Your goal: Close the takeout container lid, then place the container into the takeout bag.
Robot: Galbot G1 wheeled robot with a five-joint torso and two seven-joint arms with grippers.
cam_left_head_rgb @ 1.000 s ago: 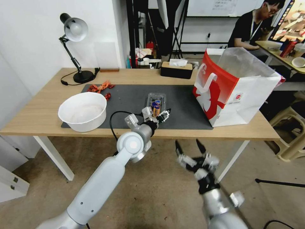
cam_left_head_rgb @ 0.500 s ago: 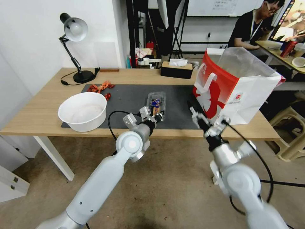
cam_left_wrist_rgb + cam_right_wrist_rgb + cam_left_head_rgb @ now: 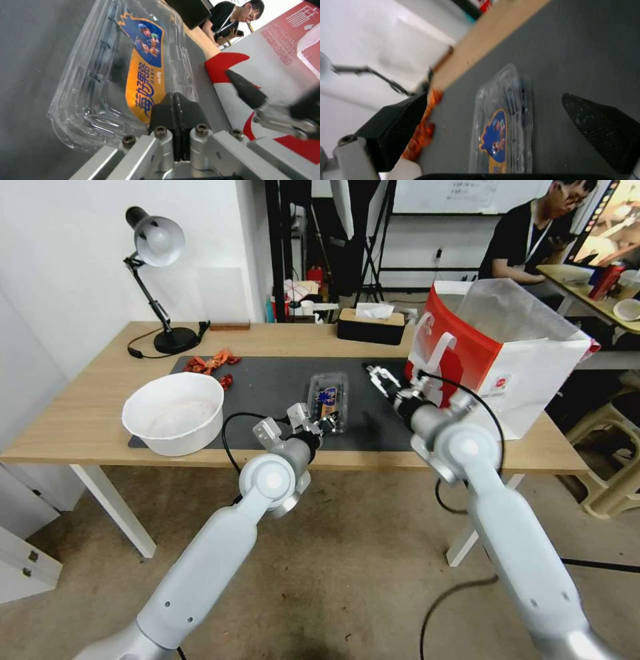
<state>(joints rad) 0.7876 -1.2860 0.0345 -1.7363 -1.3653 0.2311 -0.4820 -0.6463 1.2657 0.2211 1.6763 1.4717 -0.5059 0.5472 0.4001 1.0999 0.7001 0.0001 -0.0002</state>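
Right gripper (image 3: 380,375) has swung up beside the small clear plastic blueberry clamshell container (image 3: 329,392), fingers apart; left gripper (image 3: 331,423), fingers together, touches its near end.

The surface (image 3: 87,427) is light wood and carries a dark mat (image 3: 280,383). On the mat: a white bowl (image 3: 173,413) at its left end, red scraps (image 3: 212,362) at its far left corner, the container (image 3: 328,393) at its centre, and the bag (image 3: 497,360) at its right end. Directly on the wood: a lamp (image 3: 160,280) and a tissue box (image 3: 371,325).
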